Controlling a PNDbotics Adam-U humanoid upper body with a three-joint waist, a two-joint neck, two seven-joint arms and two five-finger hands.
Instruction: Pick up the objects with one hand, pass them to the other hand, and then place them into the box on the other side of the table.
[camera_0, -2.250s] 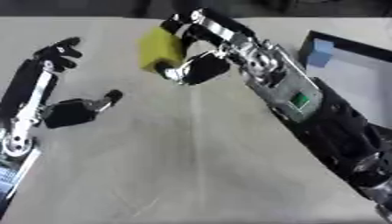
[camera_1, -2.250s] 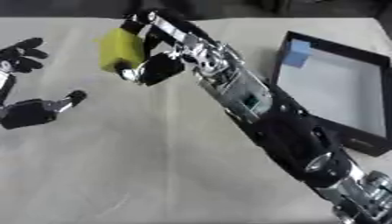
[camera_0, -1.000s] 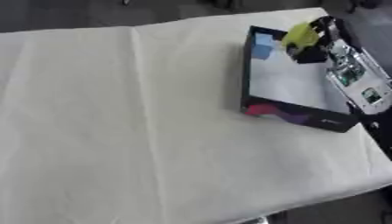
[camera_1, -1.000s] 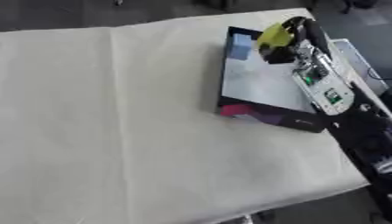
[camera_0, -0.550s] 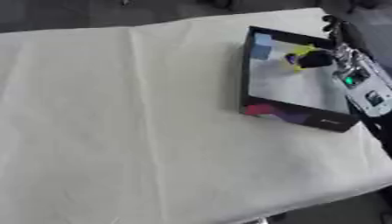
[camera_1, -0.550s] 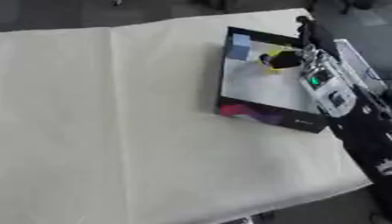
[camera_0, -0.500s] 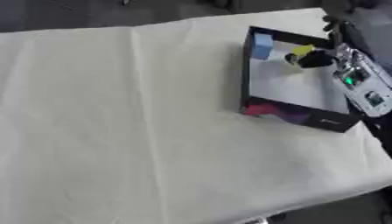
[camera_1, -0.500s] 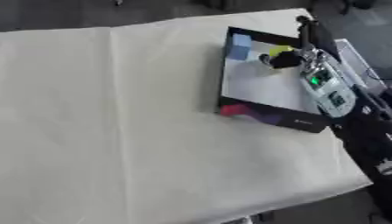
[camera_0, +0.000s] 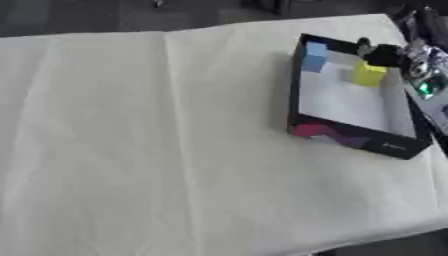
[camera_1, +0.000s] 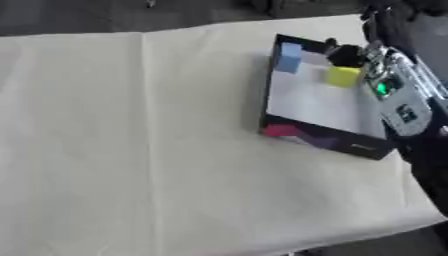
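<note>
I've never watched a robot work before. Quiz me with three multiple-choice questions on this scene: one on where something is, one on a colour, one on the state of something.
1. Where is the yellow block?
A. inside the box
B. on the cloth at the table's left
C. on the floor

2. What colour is the other block in the box?
A. red
B. blue
C. green

3. Is the yellow block held?
A. it lies free in the box
B. the right robot hand is curled round it
C. a person holds it

Answers:
1 A: the yellow block sits on the white floor of the box.
2 B: the blue block stands in the far left corner.
3 A: the right robot hand sits just beyond the block.
</note>
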